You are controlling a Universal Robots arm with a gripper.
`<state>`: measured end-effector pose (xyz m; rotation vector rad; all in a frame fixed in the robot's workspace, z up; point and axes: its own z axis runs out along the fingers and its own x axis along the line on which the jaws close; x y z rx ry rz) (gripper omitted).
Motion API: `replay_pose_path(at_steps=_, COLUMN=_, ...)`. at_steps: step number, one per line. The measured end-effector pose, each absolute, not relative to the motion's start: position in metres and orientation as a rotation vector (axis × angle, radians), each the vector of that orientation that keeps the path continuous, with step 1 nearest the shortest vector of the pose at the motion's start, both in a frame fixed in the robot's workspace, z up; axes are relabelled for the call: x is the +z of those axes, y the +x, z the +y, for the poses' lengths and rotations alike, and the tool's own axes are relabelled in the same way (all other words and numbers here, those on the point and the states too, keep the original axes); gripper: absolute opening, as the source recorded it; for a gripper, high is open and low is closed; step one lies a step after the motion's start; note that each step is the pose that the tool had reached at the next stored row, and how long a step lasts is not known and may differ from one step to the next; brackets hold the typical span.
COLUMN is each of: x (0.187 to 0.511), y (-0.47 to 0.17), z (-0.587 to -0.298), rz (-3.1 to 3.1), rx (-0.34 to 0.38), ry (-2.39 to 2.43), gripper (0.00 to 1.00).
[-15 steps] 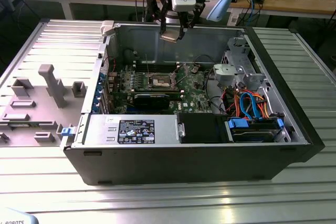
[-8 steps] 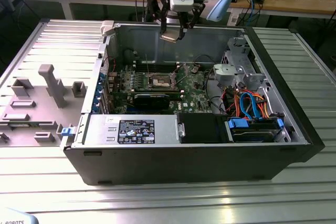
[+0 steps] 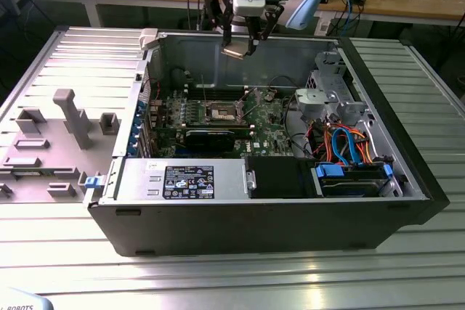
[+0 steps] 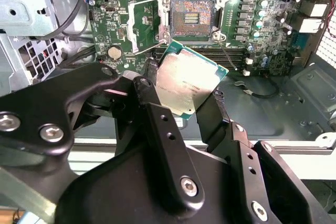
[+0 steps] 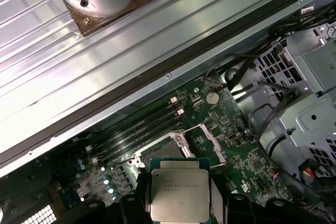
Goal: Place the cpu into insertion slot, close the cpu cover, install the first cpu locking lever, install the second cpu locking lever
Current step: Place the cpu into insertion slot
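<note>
My gripper [image 3: 240, 47] hangs above the back wall of the open computer case [image 3: 407, 179] and is shut on the cpu [image 3: 234, 52]. In the second wrist view the cpu [image 4: 186, 85], a silver-grey square with a green edge, sits tilted between the black fingers [image 4: 152, 103]. Below and farther in lies the insertion slot [image 4: 191, 17], its dark centre uncovered on the green board. The cpu cover [image 4: 143, 24] looks swung open beside it. In the first wrist view the cpu [image 5: 179, 190] hides part of the insertion slot [image 5: 167, 153].
A black graphics card [image 3: 211, 138] lies in front of the socket and a power supply [image 3: 182, 179] sits at the case's front. A metal drive cage [image 3: 327, 99] and blue and orange cables [image 3: 349, 143] fill the exterior view's right. A grey plastic fixture [image 3: 51, 143] lies outside.
</note>
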<state>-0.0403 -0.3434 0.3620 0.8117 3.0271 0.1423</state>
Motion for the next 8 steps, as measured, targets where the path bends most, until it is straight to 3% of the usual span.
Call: replay_pose_path(at_steps=8, x=0.3620, y=-0.0403, z=-0.3434, rz=3.024, rx=0.142, ry=0.822, gripper=0.54)
